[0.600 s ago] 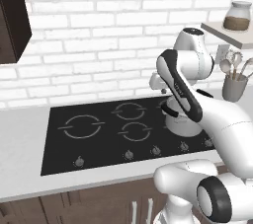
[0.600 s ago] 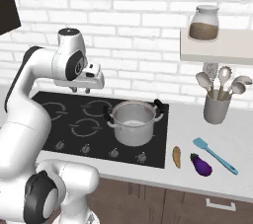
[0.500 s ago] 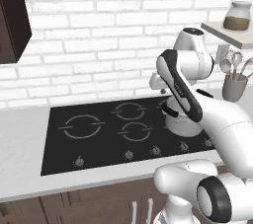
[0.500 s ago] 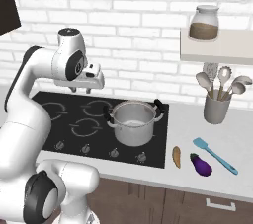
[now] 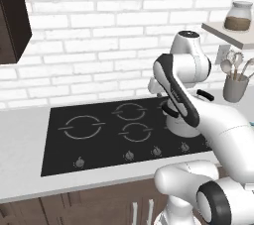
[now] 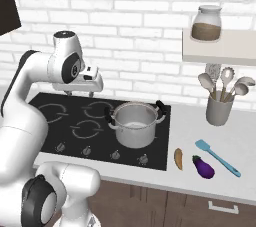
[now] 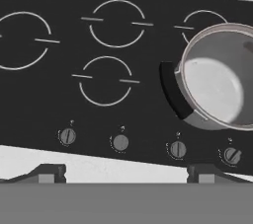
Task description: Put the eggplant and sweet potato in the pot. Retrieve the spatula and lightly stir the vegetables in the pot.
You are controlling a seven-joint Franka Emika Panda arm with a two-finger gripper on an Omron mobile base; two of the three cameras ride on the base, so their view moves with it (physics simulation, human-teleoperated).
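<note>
The steel pot (image 6: 134, 123) stands on the right side of the black cooktop (image 6: 60, 121), and its inside looks empty in the hand view, where the pot (image 7: 220, 77) sits at the right. On the counter right of the cooktop lie the orange-brown sweet potato (image 6: 178, 158), the dark-purple eggplant (image 6: 203, 166) and the teal spatula (image 6: 217, 157). My gripper (image 6: 80, 92) hovers above the cooktop's middle, towards the front, left of the pot. It is open, and the gripper (image 7: 126, 173) has its tips wide apart with nothing between them. In the left base view my arm partly covers the pot (image 5: 179, 126).
A grey utensil cup (image 6: 219, 111) with pale spoons stands at the back right under a wall shelf (image 6: 220, 51) that carries a glass jar (image 6: 206, 23). The cooktop's knobs (image 7: 120, 142) line its front edge. A white brick wall runs behind the counter.
</note>
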